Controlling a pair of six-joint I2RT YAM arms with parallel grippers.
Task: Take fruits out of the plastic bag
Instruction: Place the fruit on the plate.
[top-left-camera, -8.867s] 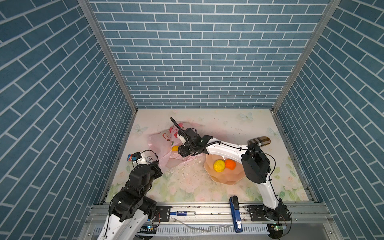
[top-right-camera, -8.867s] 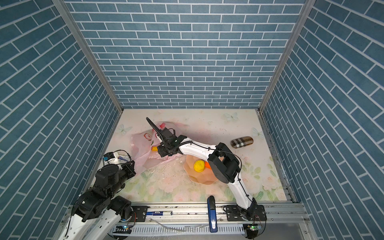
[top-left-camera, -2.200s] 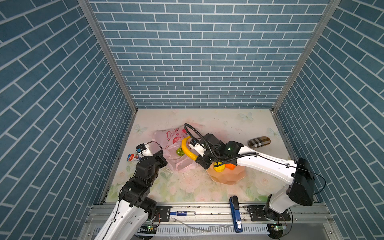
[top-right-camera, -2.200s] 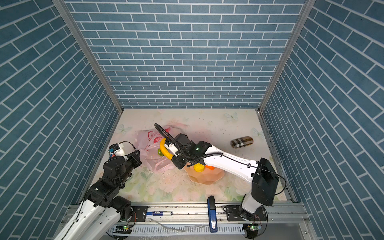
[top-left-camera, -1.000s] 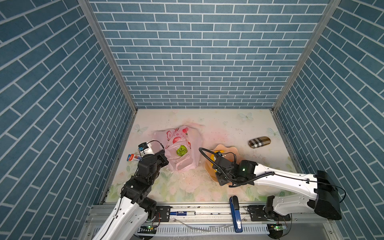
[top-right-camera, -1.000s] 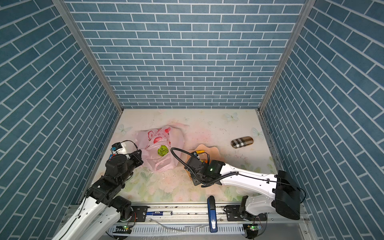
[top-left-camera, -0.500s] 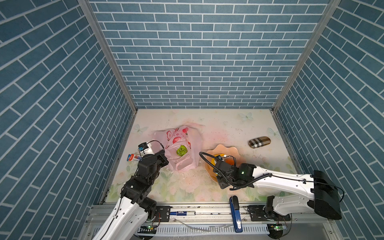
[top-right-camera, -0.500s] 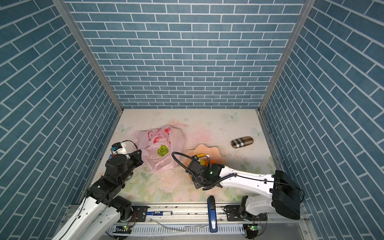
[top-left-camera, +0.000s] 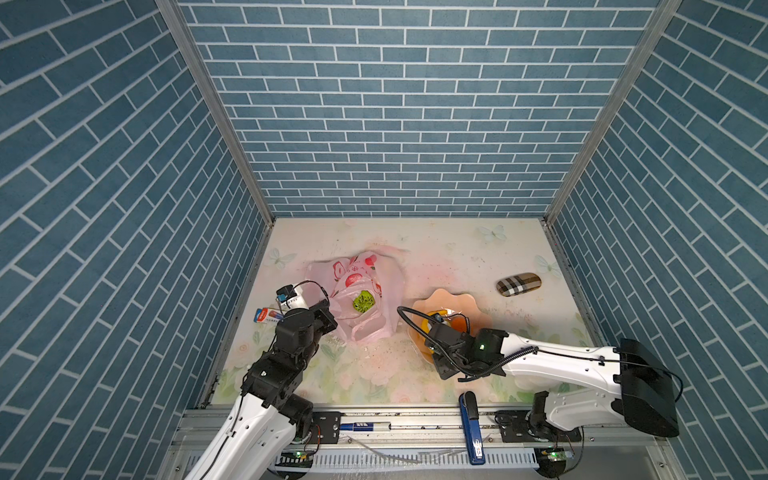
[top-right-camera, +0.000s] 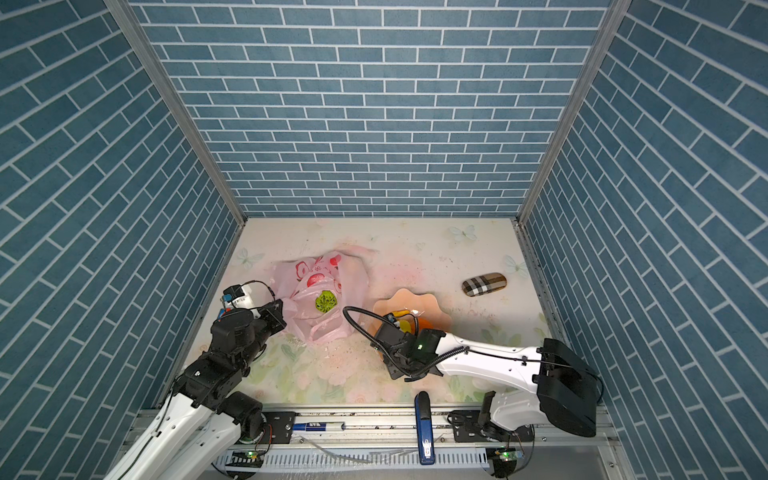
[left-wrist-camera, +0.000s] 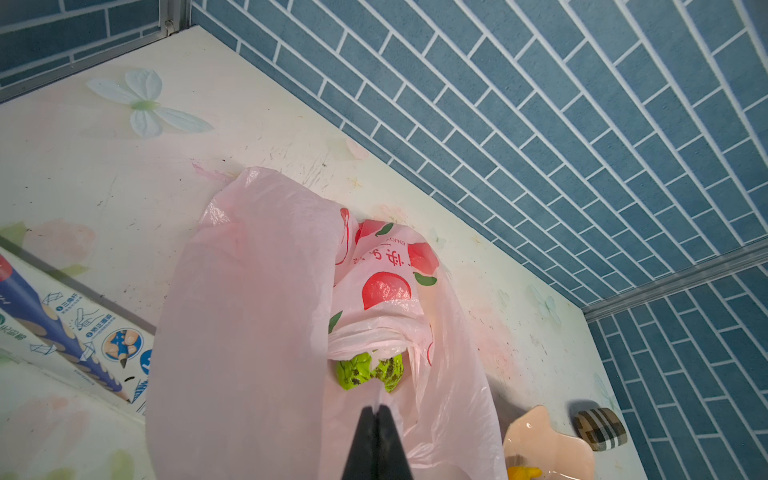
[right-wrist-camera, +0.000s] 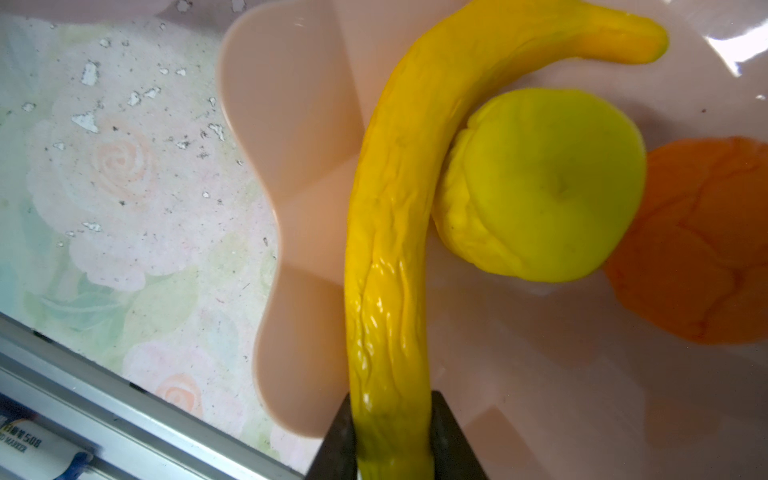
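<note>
At the bowl (right-wrist-camera: 299, 124) rim nearest the arm bases, the right gripper (right-wrist-camera: 390, 419) is clenched on one end of the banana (right-wrist-camera: 395, 216), with both jaws against its sides. From the jaws the banana's long axis runs out across the bowl, then curves round the lemon (right-wrist-camera: 548, 187), which it touches. The orange (right-wrist-camera: 698, 249) lies in the bowl just beyond the lemon. The banana appears to rest inside the bowl, so this step likely needs only that the jaws part and the arm lift clear.

Beside the bowl, on the left arm's side, stands the plastic bag (top-left-camera: 392, 286). The left gripper (left-wrist-camera: 376, 411) is clamped on a fold of the film at the bag edge farther from the bowl and holds the mouth up. The green fruit (left-wrist-camera: 357, 372) sits in the open mouth, just past the left gripper's tips, between that gripper and the bowl.

From the right gripper, the green fruit lies across the bowl and toward the bag. The left arm is nearer but occupied with the film, so the reach probably falls to the right arm. Whether more fruit lies deeper in the bag cannot be told.
</note>
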